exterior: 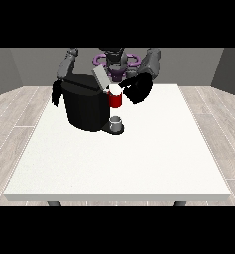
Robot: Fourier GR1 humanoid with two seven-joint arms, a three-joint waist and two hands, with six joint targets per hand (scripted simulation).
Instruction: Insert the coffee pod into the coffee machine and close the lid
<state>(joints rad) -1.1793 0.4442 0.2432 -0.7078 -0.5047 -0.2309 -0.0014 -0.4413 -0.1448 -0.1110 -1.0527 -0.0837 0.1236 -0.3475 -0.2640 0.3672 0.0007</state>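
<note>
A black coffee machine [86, 106] stands on the white table [119, 158] at the back left, its grey lid [100, 78] tilted up. A red pod holder [115, 99] sits at the machine's front, with the white coffee pod [114, 89] at its top. The hand at the view's right [136, 89] is right beside the pod, its fingers pointing toward it. The hand at the view's left [55, 93] hangs behind the machine's left side, partly hidden. A small grey cup [116, 122] stands on the machine's base under the red part.
The robot's torso with purple rings [116, 60] is behind the machine. A wooden floor surrounds the table, whose front edge [119, 197] lies far from the machine.
</note>
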